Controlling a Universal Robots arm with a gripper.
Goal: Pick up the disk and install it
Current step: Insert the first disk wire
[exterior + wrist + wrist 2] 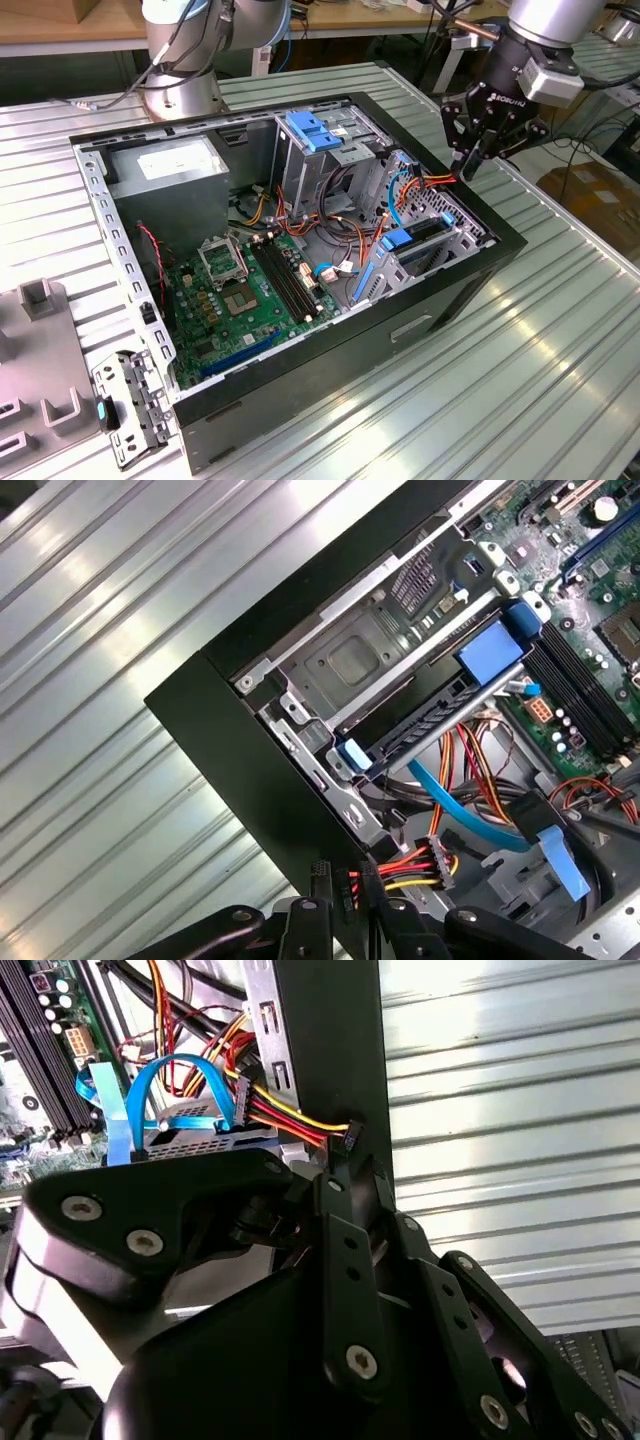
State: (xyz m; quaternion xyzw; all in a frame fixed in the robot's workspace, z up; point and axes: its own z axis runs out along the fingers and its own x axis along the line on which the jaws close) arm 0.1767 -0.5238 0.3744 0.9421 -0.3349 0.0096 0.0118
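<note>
An open desktop computer case (300, 250) is lying on its side on a ribbed metal table (520, 380), and the gripper (470, 160) is hanging over the case's edge at about two o'clock from the green motherboard (250, 290) in the exterior view. Its black fingers (340, 1230) are resting close together with the black connector (347, 1140) of a red, yellow and black power cable bundle (290, 1115) between their tips; whether the tips are actually touching that connector cannot be told. In the first wrist view the fingertips (318, 920) are meeting the same bundle (405, 865) beside the case's black wall (240, 770). The disk (455, 695), a dark body with blue plastic rails, is sitting inside the metal drive cage (350, 670) within the case, at about seven o'clock from the gripper in the exterior view (410, 240). A light blue flat data cable (185, 1085) is arching just beside the power bundle.
</note>
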